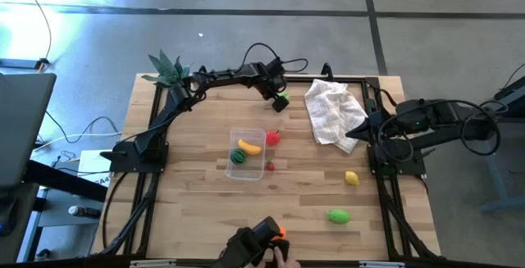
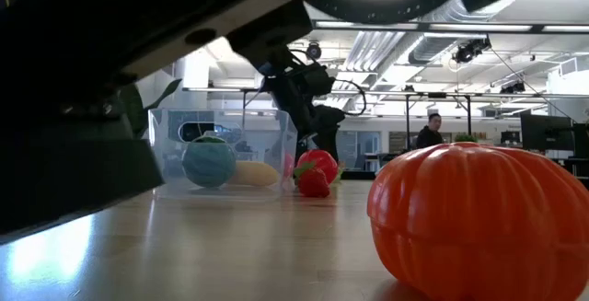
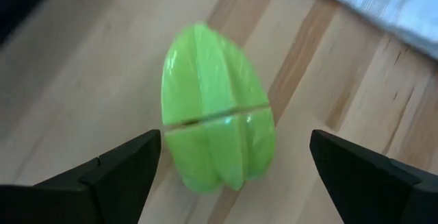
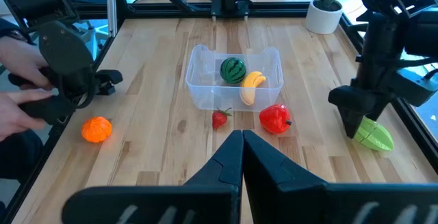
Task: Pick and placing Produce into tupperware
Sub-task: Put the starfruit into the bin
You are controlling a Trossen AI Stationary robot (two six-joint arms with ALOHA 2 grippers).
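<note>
A light green ridged produce piece lies on the wood near the table's far edge. My left gripper hangs open just above it, pointing steeply down, one finger on each side and not touching it. The clear tupperware stands mid-table and holds a yellow banana and a striped watermelon. A red pepper and a small red piece lie beside the tub. A lemon and another green piece lie toward the near right. My right gripper is shut and waits at the right edge.
A crumpled white cloth lies just right of the green piece. A potted plant stands at the far left corner. At the near edge a person's hand holds a dark device beside an orange pumpkin.
</note>
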